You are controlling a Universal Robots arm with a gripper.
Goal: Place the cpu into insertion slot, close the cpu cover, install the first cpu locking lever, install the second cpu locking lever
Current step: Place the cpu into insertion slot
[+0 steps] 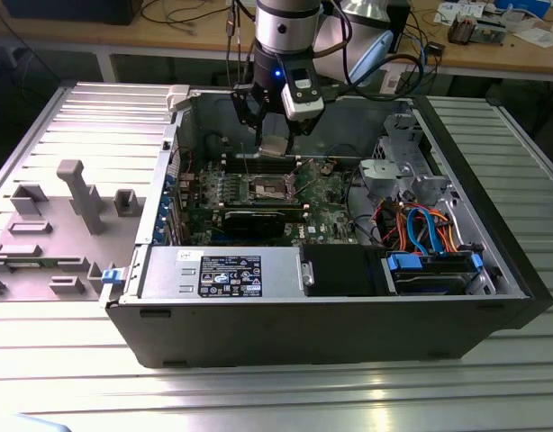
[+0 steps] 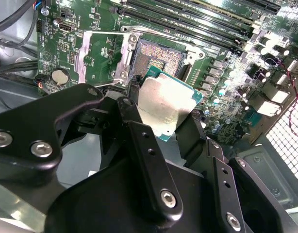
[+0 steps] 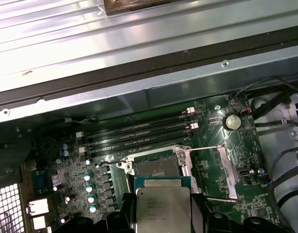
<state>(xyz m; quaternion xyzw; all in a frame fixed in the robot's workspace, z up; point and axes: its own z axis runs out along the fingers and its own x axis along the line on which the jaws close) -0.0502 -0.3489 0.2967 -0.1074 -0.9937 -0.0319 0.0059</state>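
Observation:
My gripper [image 1: 275, 137] hangs inside the open computer case, shut on the cpu [image 1: 275, 148], a flat square chip with a silvery top. In both wrist views the cpu [image 2: 163, 104] [image 3: 162, 206] sits between the black fingers [image 2: 134, 124], tilted and a little above the board. The insertion slot [image 2: 158, 57] [image 3: 156, 167] [image 1: 267, 187] lies bare just beyond the chip, its dark contact field showing. The cpu cover [image 2: 81, 53] [image 3: 227, 170] is swung open beside the slot, and thin wire levers [image 3: 203, 148] stand away from it.
Long black memory slots [image 3: 139, 133] run next to the slot. A black graphics card [image 1: 258, 219], a power supply [image 1: 227, 273], a grey drive cage [image 1: 398, 166] and coloured cables [image 1: 425, 229] crowd the case. A grey fixture [image 1: 78, 193] stands at the exterior view's left.

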